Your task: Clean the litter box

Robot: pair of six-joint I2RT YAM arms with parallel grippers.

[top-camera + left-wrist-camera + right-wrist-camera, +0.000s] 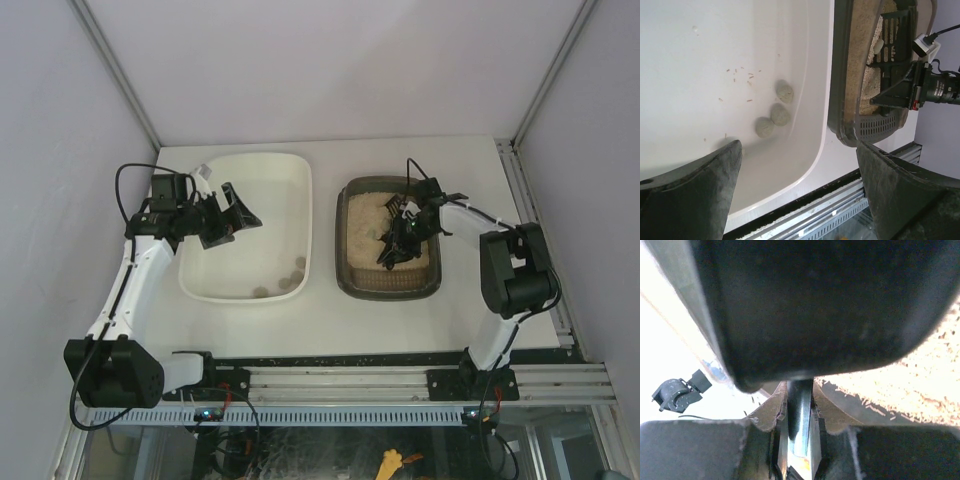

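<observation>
Black scoop [392, 250], pinched in the right pincer [420, 216], sits in the litter box [344, 268]; a tilt mid-carry could spill litter. Left pincer [233, 215] spread.

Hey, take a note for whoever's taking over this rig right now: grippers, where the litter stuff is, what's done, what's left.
Left gripper: open, empty, above the white tub.
Right gripper: shut on the black scoop, which sits down in the litter box.
Done: four grey clumps lie in the tub.
Left: one pale lump seems to sit on the litter beside the scoop. Probably scoop it across, then check for more.
</observation>
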